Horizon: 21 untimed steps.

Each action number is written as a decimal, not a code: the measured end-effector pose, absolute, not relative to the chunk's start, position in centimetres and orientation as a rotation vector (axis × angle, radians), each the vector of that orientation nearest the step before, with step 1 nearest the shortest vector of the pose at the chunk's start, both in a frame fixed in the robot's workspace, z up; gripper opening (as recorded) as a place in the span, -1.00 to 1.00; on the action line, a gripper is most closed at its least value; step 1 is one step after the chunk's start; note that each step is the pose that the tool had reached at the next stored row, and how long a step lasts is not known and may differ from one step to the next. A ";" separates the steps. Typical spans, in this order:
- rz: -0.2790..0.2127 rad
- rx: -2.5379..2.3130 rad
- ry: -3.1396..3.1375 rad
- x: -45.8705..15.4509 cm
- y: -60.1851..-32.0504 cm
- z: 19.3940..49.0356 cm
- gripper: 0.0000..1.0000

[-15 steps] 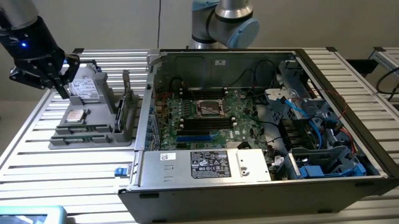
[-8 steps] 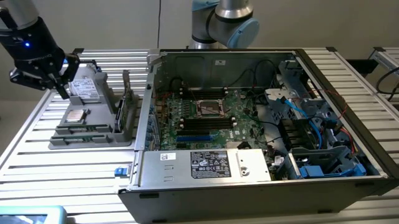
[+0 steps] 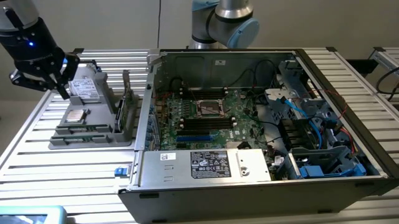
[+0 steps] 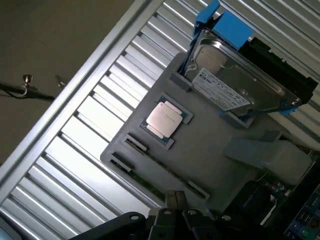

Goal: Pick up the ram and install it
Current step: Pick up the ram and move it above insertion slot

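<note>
Pinched together on nothing, the hand [image 3: 61, 92] hovers above the gray tray [image 3: 121, 135] at 9 o'clock from the computer case [image 3: 249, 200] in the exterior view, where the ram [image 3: 80, 129] sits edge-up in a slot at 6 o'clock from the processor chip [image 3: 76, 115], likely for easy pinching.

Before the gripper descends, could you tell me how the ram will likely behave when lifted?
The ram looks thin and narrow, so probably light and stiff. It seems to sit on edge in the grey tray, so it may bind if lifted crooked.
</note>
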State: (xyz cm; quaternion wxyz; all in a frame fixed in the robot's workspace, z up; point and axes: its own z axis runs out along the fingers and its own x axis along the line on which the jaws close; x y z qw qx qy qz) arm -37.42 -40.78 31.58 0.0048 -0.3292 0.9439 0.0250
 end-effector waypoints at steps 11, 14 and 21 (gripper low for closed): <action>0.068 -1.316 2.826 -37.4 -40.8 31.5 -0.79; 0.062 -1.382 2.786 -37.4 -40.8 31.5 -0.79; 0.038 -1.501 2.698 -37.4 -40.8 31.5 -0.79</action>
